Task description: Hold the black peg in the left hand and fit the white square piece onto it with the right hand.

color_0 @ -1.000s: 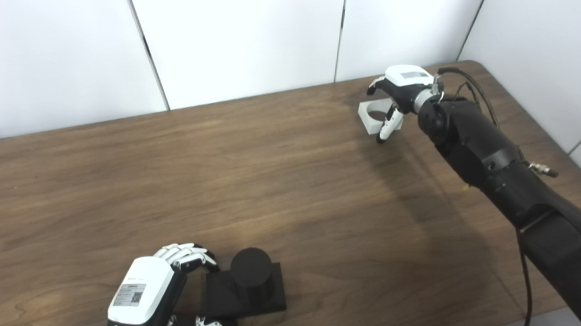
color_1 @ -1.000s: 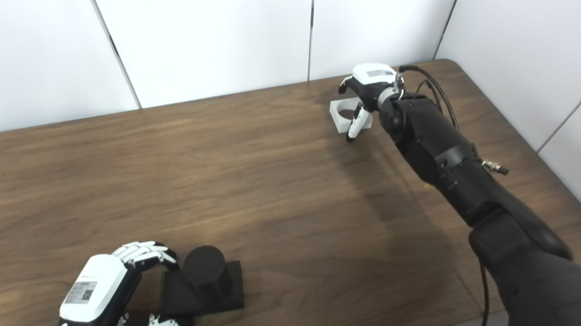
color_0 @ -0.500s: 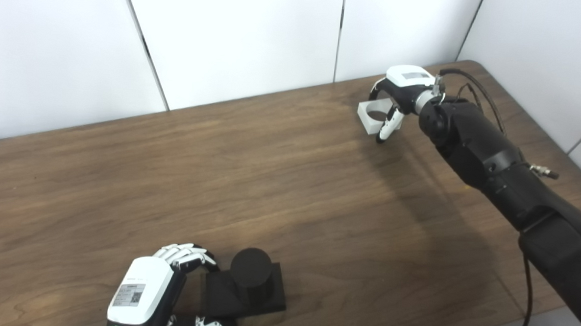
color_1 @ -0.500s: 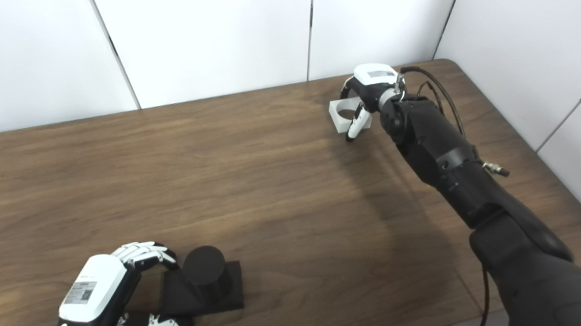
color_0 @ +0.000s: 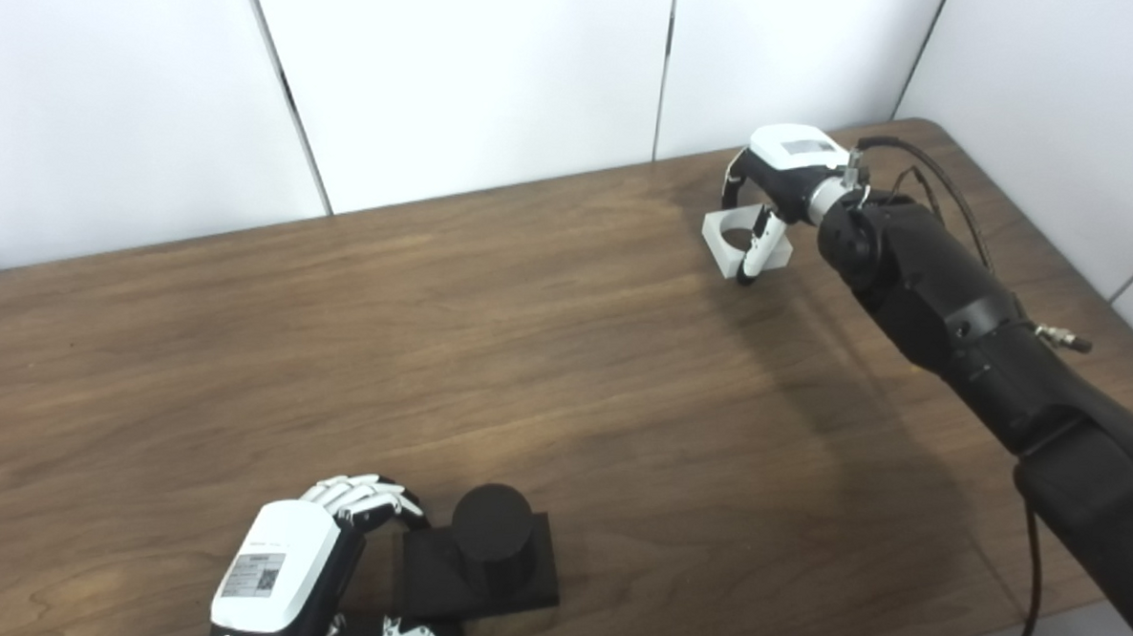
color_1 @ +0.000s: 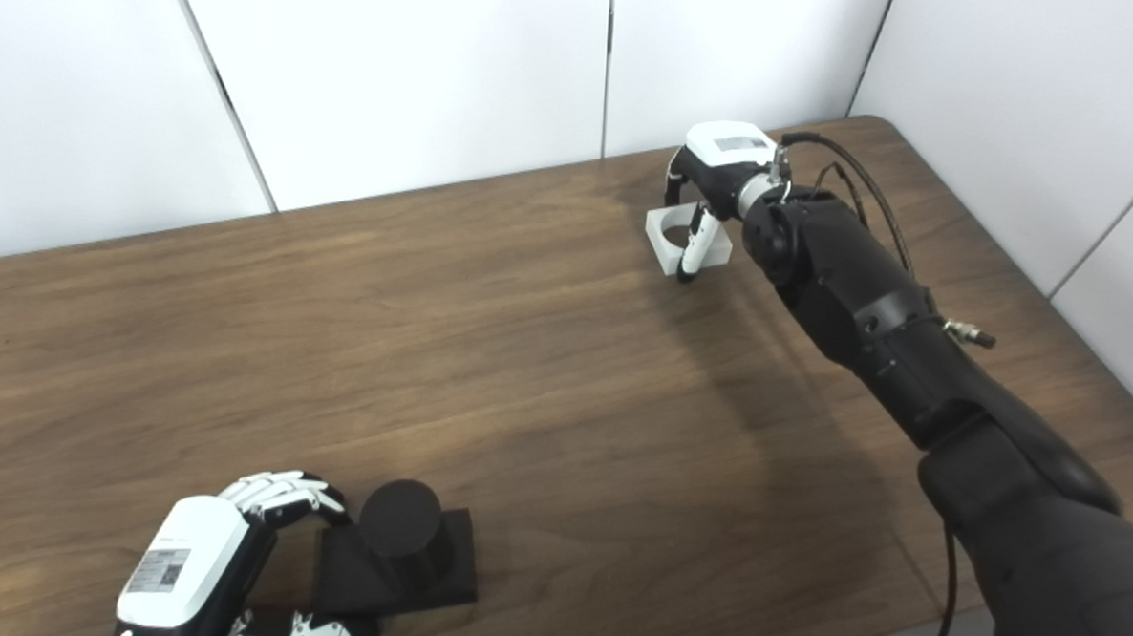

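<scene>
The black peg [color_0: 489, 525], a round stub on a square black base, stands on the table near the front left. My left hand [color_0: 302, 565] is wrapped around the base's left side, fingers behind and thumb in front. The white square piece [color_0: 737, 239], with a round hole, lies at the far right of the table. My right hand [color_0: 773, 179] is over it, fingers curled behind its far edge and thumb down on its near edge, shut on it. The piece looks slightly tilted.
The brown wooden table [color_0: 527, 354] reaches to white wall panels at the back. Its right edge and rounded corner [color_0: 929, 128] are close to the right hand. A black cable [color_0: 917, 171] loops off the right wrist.
The right hand's fingers have closed behind the white piece, and the piece has shifted and tipped a little toward me. The left hand and peg have not moved.
</scene>
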Tool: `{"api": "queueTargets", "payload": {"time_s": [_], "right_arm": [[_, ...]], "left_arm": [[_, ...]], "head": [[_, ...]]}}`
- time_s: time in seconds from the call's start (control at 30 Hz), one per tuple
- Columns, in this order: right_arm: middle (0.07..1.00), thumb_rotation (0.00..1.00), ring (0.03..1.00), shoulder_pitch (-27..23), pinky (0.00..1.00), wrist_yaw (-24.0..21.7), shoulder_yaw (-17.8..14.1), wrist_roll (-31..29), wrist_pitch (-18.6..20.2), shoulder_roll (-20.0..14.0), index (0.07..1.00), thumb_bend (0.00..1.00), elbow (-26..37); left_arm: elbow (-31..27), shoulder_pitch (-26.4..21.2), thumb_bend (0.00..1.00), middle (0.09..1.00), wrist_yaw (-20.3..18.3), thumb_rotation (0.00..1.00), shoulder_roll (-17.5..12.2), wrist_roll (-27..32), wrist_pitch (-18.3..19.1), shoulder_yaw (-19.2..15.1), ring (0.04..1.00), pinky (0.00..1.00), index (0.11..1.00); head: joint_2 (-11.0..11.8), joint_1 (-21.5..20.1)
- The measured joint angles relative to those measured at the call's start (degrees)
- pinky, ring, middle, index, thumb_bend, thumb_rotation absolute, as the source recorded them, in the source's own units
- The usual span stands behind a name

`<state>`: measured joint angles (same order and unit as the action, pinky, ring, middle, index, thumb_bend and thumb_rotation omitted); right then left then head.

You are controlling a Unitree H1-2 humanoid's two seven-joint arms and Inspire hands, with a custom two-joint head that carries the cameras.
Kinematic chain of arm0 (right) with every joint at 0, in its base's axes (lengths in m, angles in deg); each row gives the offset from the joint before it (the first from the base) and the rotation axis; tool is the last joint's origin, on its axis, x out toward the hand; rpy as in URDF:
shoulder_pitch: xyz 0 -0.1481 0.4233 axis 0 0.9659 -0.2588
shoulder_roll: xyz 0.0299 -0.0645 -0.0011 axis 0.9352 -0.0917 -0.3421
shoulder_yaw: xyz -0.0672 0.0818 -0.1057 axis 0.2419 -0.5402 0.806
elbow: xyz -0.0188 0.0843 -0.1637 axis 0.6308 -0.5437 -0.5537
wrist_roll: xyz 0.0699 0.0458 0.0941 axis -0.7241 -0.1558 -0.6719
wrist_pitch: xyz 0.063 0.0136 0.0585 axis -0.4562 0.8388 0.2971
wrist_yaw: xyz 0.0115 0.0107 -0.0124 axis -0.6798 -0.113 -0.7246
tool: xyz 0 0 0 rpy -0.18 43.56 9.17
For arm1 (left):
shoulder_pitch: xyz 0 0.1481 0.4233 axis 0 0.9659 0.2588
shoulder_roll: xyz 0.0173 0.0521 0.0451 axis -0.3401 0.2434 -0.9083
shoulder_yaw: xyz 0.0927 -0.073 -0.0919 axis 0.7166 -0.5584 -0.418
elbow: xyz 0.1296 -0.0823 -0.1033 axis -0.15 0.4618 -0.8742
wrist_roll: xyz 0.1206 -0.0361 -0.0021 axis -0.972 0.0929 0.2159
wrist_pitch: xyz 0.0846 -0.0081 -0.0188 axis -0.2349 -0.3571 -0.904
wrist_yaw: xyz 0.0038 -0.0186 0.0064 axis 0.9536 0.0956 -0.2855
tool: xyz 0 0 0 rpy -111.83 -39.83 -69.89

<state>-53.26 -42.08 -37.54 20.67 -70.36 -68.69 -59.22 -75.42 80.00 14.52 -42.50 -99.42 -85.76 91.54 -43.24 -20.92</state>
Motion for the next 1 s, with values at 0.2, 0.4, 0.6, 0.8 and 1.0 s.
{"api": "queueTargets", "payload": {"time_s": [0.2,0.4,0.6,0.8,1.0], "right_arm": [[0.758,0.13,0.849,0.2,0.77,0.1,-0.1,-0.1,-0.2,-0.1,0.485,0.52,0.1],[0.777,0.13,0.865,1.0,0.78,-0.5,0.1,0.1,-0.8,-0.6,0.486,0.52,2.0],[0.772,0.13,0.856,4.2,0.81,-5.1,0.2,0.0,-1.2,-1.7,0.485,0.52,13.3],[0.768,0.13,0.859,5.0,0.81,-14.2,-0.2,0.6,-1.1,-3.4,0.486,0.52,32.1],[0.76,0.13,0.857,5.6,0.82,-23.9,-1.5,-0.7,1.2,-3.2,0.485,0.52,46.2]], "left_arm": [[0.0,0.0,0.52,0.721,-0.1,0.05,0.1,0.0,0.0,0.0,0.783,0.8,0.485],[0.0,0.0,0.52,0.722,-0.1,0.05,0.2,0.0,0.0,-0.1,0.784,0.8,0.485],[0.0,0.0,0.52,0.722,0.0,0.05,0.2,-0.2,0.0,-0.2,0.785,0.8,0.485],[0.0,-0.1,0.52,0.721,0.0,0.05,0.9,-0.8,0.3,-0.2,0.783,0.8,0.484],[0.1,-0.2,0.52,0.727,0.0,0.05,1.4,-1.2,0.8,0.1,0.791,0.81,0.485]], "head": [[0.3,0.3],[0.4,0.7],[-0.1,2.3],[-1.0,5.0],[-1.6,7.3]]}}
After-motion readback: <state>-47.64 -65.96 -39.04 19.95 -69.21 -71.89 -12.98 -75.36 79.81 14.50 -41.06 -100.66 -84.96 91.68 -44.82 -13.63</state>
